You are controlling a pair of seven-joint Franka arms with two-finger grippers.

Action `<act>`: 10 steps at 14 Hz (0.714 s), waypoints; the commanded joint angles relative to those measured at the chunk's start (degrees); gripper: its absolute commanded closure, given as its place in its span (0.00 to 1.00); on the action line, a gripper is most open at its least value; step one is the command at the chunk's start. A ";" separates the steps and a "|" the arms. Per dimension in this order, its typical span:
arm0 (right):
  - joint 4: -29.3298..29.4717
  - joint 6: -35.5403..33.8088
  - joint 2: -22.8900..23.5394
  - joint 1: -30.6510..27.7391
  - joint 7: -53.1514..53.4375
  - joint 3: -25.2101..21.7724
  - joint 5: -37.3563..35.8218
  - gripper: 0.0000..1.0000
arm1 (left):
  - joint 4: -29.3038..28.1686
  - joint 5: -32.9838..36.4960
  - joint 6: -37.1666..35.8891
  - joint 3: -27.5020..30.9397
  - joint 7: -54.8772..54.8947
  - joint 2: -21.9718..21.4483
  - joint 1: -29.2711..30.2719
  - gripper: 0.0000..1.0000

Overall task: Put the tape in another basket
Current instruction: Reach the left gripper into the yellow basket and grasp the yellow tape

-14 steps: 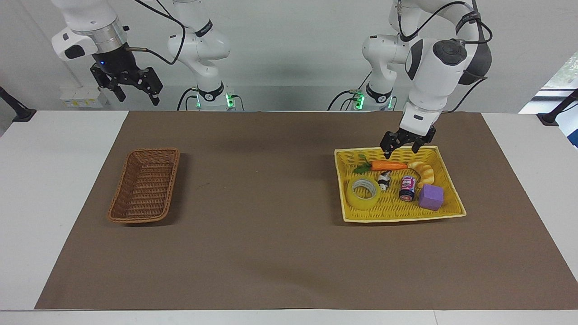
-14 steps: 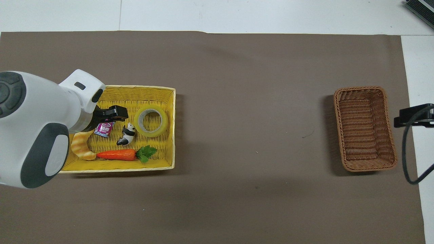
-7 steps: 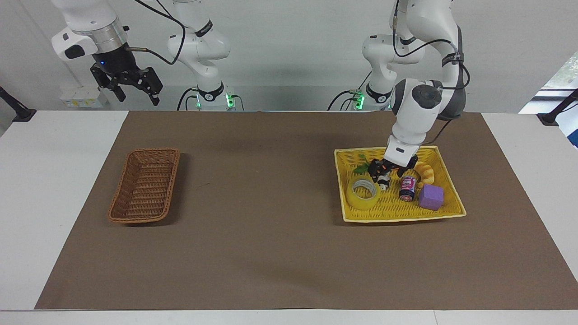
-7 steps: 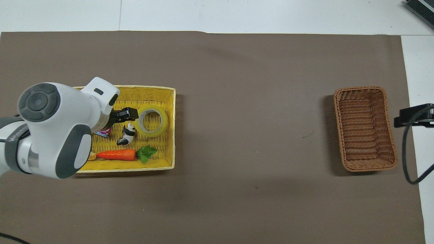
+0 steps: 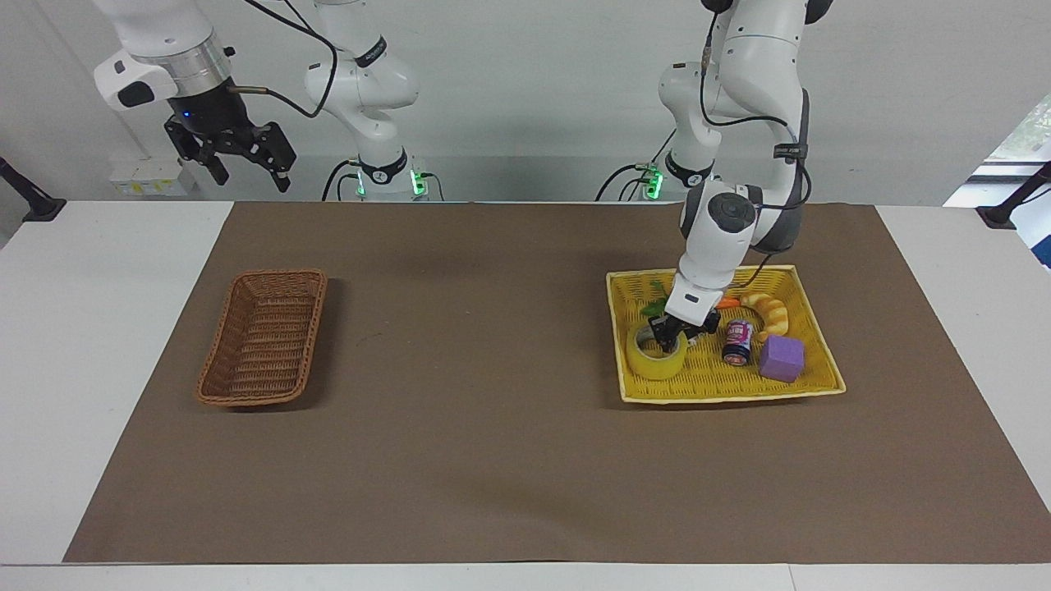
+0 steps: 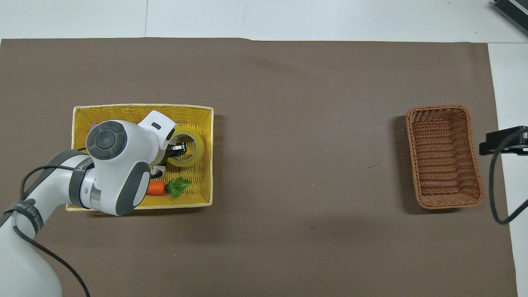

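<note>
My left tool (image 5: 675, 333) is down in the yellow tray (image 5: 809, 305), at the tape (image 5: 657, 355). One finger reaches into the roll's hollow middle and the other sits outside the wall on the side nearer to me, so it looks like a pinch on the wall of the ring. Whether the fingers have fully clamped I cannot tell (they are small and dark against the roll). In the overhead view the fingertip (image 6: 179, 148) shows inside the core.

The tape lies flat on the tray floor, hole up, at the corner toward the right arm's end. I judge it light and fairly stiff: the cardboard core should take a pinch without crushing, but the outer wraps are smooth and could slip, so gripping through the wall, core included, is the sound hold. Held on one side only, the roll may swing as it rises.

Close around it sit a carrot (image 5: 727, 303), a croissant (image 5: 770, 312), a small can (image 5: 737, 341) and a purple cube (image 5: 781, 359), none touching the tape as far as I can see.

Well apart, toward the right arm's end of the worktop (image 5: 493, 394), stands the brown basket (image 5: 264, 337), where the tape belongs. My right tool (image 5: 246, 168) waits raised near its own base, fingers spread and holding nothing.
</note>
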 commanded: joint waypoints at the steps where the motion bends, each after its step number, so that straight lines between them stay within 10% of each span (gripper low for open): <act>1: -0.90 0.03 -1.00 -0.33 -1.07 0.16 1.17 0.00 | 0.76 -0.72 0.13 0.44 -3.83 1.48 -2.24 1.00; 10: -0.90 0.03 -1.00 -0.33 -1.07 0.16 1.17 0.00 | 15.17 -0.63 -25.63 0.62 -2.86 -3.19 1.62 1.00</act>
